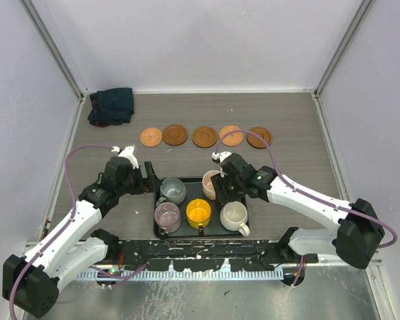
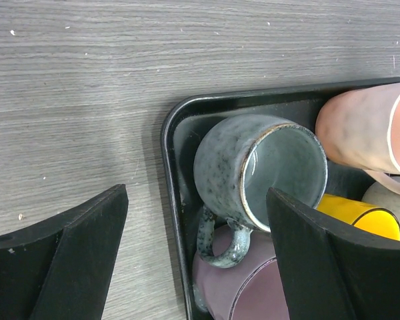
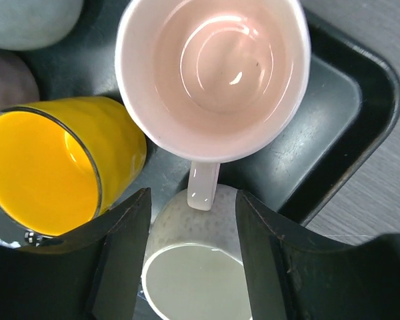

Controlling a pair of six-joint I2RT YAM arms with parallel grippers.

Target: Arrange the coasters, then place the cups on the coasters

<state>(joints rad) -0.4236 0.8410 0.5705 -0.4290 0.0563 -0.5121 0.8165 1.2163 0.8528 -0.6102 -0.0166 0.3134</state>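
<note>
Five brown coasters lie in a row at the back of the table. The cups stand in a black tray: grey-green, pink, mauve, yellow-orange and cream white. My left gripper is open at the tray's left end. One finger is outside the tray and the other is past the grey-green cup's rim, with that cup's handle between them. My right gripper is open astride the pink cup's handle, above the cream cup, with a gap on both sides.
A dark blue cloth is bunched in the back left corner. Walls enclose the table on three sides. The cups stand loosely in the tray, with the mauve cup pressed against the grey-green cup's handle.
</note>
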